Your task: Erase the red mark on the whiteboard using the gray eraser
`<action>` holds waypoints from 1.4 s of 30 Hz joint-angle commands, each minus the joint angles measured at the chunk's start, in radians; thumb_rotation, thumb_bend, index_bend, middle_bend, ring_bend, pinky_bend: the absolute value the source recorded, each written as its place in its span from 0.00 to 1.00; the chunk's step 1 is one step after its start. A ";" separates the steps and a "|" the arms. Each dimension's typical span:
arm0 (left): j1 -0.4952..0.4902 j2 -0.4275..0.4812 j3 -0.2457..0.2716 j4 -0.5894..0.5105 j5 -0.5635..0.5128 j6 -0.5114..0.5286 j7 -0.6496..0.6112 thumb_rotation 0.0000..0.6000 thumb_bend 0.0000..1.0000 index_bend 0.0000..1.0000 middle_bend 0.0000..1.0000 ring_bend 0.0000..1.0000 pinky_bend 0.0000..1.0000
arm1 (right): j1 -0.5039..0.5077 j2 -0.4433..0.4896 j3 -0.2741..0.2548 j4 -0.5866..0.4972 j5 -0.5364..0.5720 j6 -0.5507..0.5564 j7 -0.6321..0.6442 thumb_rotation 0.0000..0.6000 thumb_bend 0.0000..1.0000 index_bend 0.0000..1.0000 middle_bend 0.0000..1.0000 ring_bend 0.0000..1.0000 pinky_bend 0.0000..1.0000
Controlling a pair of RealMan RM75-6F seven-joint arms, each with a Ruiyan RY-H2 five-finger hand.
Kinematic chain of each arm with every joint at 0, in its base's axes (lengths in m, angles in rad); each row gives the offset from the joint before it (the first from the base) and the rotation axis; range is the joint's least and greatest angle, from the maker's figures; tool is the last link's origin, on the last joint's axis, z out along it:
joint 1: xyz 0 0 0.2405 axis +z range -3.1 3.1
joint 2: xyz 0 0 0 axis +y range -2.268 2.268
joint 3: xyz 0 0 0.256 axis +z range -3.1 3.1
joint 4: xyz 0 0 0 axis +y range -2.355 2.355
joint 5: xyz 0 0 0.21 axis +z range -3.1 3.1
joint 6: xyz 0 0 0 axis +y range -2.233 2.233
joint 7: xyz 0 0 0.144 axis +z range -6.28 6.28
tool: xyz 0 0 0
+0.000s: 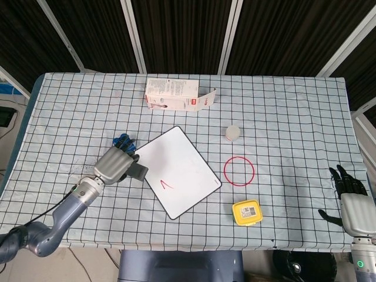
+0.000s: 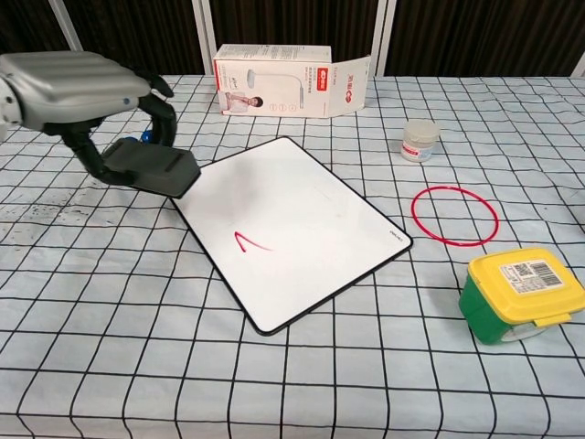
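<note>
The whiteboard (image 1: pixel 182 164) (image 2: pixel 302 219) lies tilted in the middle of the table, with a small red mark (image 1: pixel 166 184) (image 2: pixel 251 242) near its lower left part. My left hand (image 1: pixel 114 163) (image 2: pixel 78 82) holds the gray eraser (image 1: pixel 137 171) (image 2: pixel 151 167) lifted above the board's left corner, to the upper left of the red mark. My right hand (image 1: pixel 351 197) stays at the table's right edge with its fingers apart and nothing in it.
A blue brick (image 1: pixel 122 141) sits just behind my left hand. A white carton (image 1: pixel 176 95) (image 2: pixel 283 80) lies at the back. A small white jar (image 1: pixel 233 132) (image 2: pixel 420 140), a red ring (image 1: pixel 239 171) (image 2: pixel 454 215) and a yellow-lidded box (image 1: pixel 247 212) (image 2: pixel 521 293) lie right of the board.
</note>
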 commanded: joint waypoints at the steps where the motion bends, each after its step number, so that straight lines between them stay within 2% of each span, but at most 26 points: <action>1: -0.070 -0.087 -0.026 0.030 -0.083 -0.033 0.088 1.00 0.27 0.46 0.48 0.07 0.06 | 0.001 0.000 0.001 0.000 0.001 -0.002 -0.001 1.00 0.01 0.00 0.02 0.14 0.18; 8: -0.135 -0.188 -0.019 0.080 -0.151 -0.056 0.147 1.00 0.27 0.46 0.48 0.07 0.06 | 0.002 -0.001 0.002 -0.001 0.004 -0.002 -0.005 1.00 0.01 0.00 0.02 0.14 0.18; 16: -0.173 -0.239 0.010 0.101 -0.189 -0.057 0.185 1.00 0.27 0.46 0.48 0.07 0.06 | 0.003 0.002 0.003 -0.002 0.007 -0.005 -0.004 1.00 0.01 0.00 0.02 0.14 0.18; 29: -0.179 -0.275 0.043 0.136 -0.123 -0.036 0.112 1.00 0.27 0.46 0.49 0.07 0.06 | 0.001 0.001 0.001 -0.001 0.007 -0.005 -0.003 1.00 0.01 0.00 0.02 0.14 0.18; 42: -0.207 -0.327 0.059 0.170 -0.136 -0.044 0.140 1.00 0.27 0.47 0.50 0.07 0.06 | 0.002 0.005 0.002 -0.005 0.011 -0.008 0.000 1.00 0.01 0.00 0.02 0.14 0.18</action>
